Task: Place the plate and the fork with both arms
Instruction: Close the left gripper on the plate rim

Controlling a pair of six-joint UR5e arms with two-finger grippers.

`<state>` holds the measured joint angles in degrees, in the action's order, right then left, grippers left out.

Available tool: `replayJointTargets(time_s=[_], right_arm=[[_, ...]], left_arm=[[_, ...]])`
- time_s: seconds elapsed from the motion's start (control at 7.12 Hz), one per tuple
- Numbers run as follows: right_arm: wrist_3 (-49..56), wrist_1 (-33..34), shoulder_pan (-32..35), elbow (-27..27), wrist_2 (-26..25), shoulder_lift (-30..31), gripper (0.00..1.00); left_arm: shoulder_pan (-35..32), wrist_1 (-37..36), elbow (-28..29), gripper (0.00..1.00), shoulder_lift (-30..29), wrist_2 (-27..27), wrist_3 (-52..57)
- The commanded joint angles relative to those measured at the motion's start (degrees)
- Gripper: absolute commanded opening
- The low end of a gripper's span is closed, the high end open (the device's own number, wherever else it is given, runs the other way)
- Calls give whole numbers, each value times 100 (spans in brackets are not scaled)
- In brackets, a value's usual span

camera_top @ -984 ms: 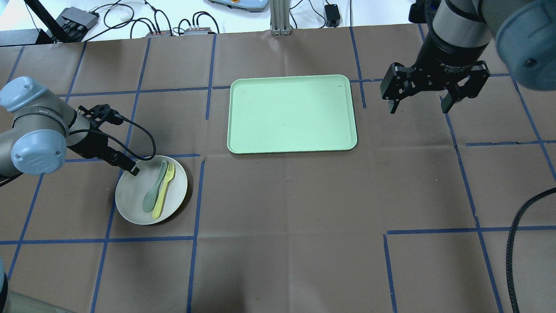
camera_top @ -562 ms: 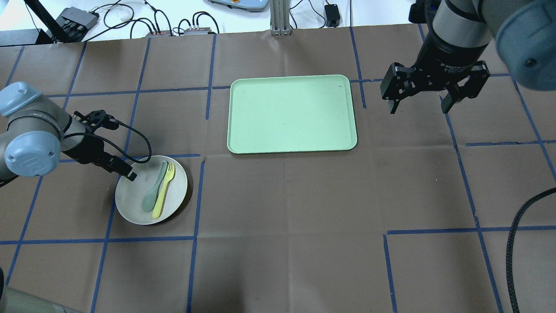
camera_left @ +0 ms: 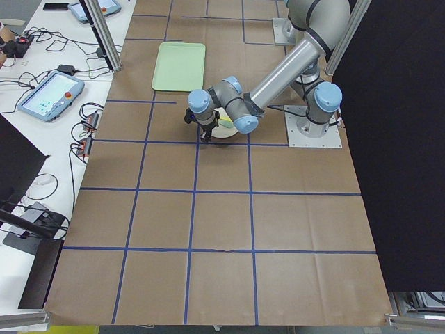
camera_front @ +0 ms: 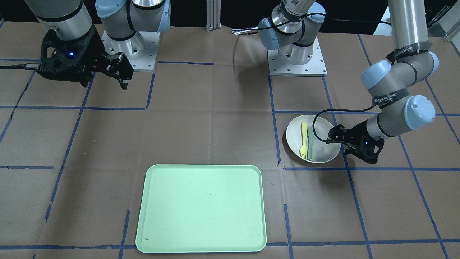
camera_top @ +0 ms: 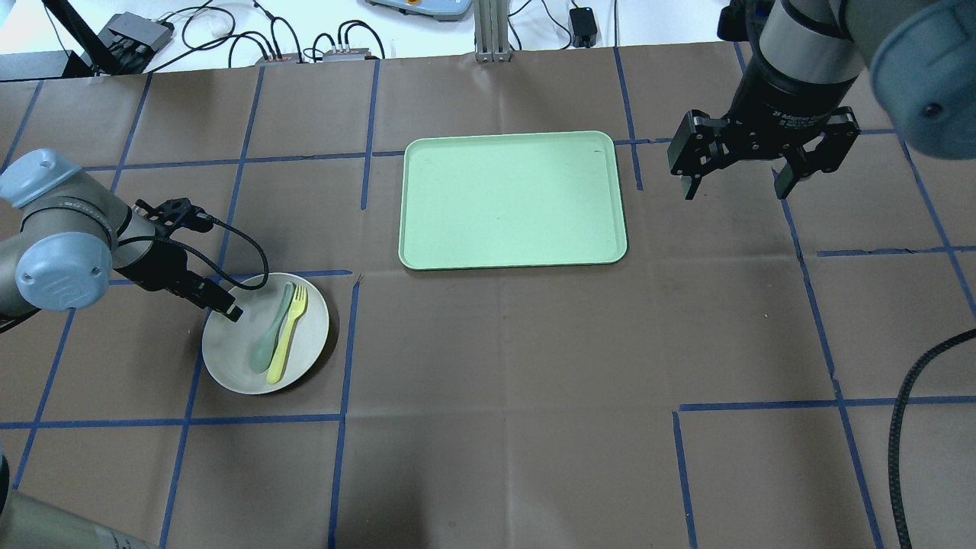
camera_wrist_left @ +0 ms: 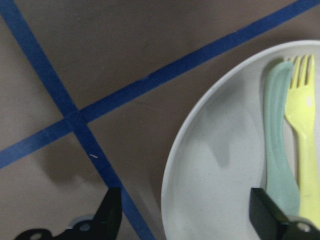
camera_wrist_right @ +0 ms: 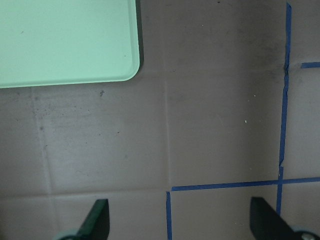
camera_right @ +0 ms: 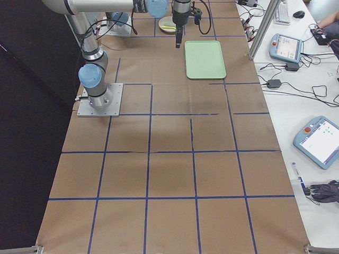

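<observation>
The left claw (camera_wrist_left: 186, 212), wide, straddles the rim of the plate (camera_wrist_left: 220, 165): probably light, stiff, slick, so pinch there. The fork (camera_wrist_left: 305, 125) lies loose beside its inner finger.

The table (camera_top: 503, 366) is covered with brown paper (camera_top: 747, 328), creased in places, and marked into large squares by lines of blue tape (camera_top: 342, 358). In the overhead view a rectangular mint-green tray (camera_top: 512, 200) lies flat on the paper just above the middle of the frame. The round off-white plate (camera_top: 229, 358) lies at the lower left, well apart from the tray, next to a crossing of tape lines. In the front-facing view a metal base plate (camera_front: 318, 66) is fixed to the table at the upper right, and a second base plate (camera_front: 145, 54) at the upper left.
</observation>
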<state>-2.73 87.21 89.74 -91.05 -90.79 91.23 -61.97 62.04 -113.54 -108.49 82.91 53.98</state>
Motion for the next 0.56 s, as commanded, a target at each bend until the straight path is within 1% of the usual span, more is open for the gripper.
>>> replayJointTargets(time_s=[0.0, 0.14, 0.28, 0.42], right_arm=[[1, -2, 0, 0, 0, 0, 100], [1, -2, 0, 0, 0, 0, 100], [-8, -2, 0, 0, 0, 0, 100], [1, 7, 0, 0, 0, 0, 100]], left_arm=[[9, -8, 7, 64, -23, 6, -28], [9, -8, 16, 54, -23, 23, -28], [9, -8, 25, 48, -23, 32, -19], [9, -16, 42, 44, -32, 41, -10]])
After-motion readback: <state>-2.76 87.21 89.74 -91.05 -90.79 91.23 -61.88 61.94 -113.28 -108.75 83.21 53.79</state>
